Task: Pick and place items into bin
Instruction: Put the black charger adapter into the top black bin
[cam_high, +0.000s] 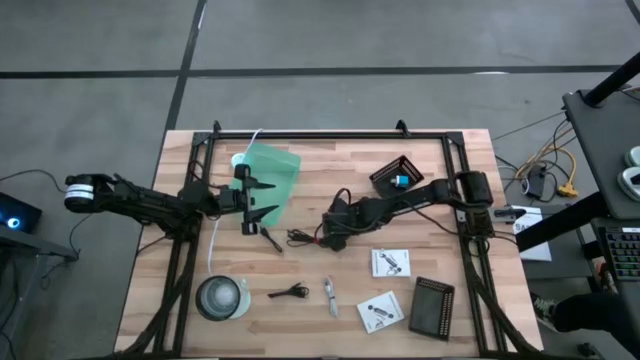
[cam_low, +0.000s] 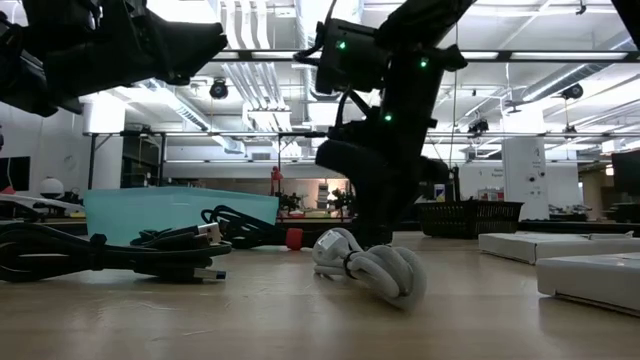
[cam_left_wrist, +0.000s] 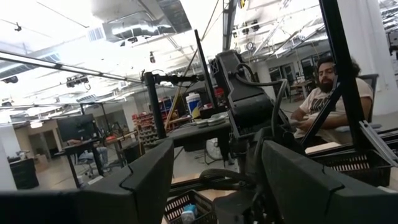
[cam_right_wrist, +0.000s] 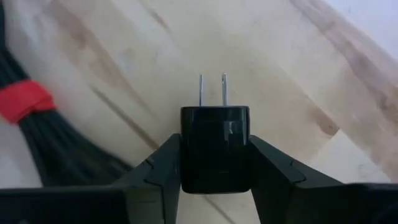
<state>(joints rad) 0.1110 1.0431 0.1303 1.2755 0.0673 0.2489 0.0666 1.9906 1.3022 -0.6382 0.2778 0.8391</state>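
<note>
My right gripper is near the table's middle, shut on a small black plug cube. Beside it lies a black coiled cable with a red tie. My left gripper hangs open at the near side of the green bin, holding nothing. Lying flat on the table's near half are a black coiled cable, a silvery piece and two white printed packets. A small blue piece lies in a black basket. My right gripper pinches the black plug cube by its two opposite side faces, one finger on each. The two metal prongs point away from the fingers, over the wood. The fingers slant down from the table's right. Whether the cube touches the table cannot be told.
A round clear lidded tub stands near the left near corner, and a black ribbed tray near the right near corner. A black frame runs around the table. Beyond the table a seated person shows.
</note>
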